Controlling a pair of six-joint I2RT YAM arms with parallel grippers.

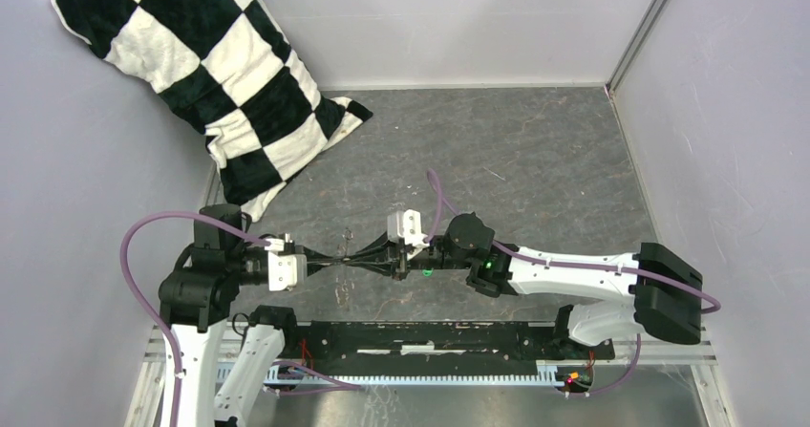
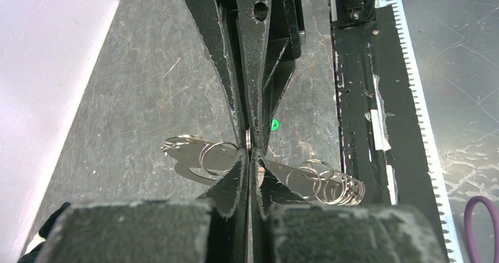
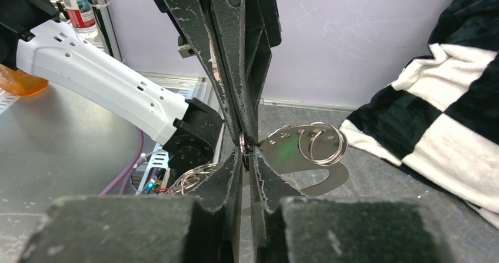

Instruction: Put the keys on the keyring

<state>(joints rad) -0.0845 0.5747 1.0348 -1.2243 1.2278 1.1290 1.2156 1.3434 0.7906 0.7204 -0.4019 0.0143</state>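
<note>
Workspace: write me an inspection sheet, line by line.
Surface: dark mottled tabletop, scuffed.
Job's things: keyring, a silvery plate strung with small rings, held above the table where both arms meet. Keys: none surely seen; a green spot is too small to identify.
Clutter: checkered pillow leaning in the far-left corner.
End effectors: left end effector shut on the keyring; right end effector tip to tip with it, grip unclear.
Cables: purple cables loop off each arm.
Surroundings: pale walls on three sides.
</note>
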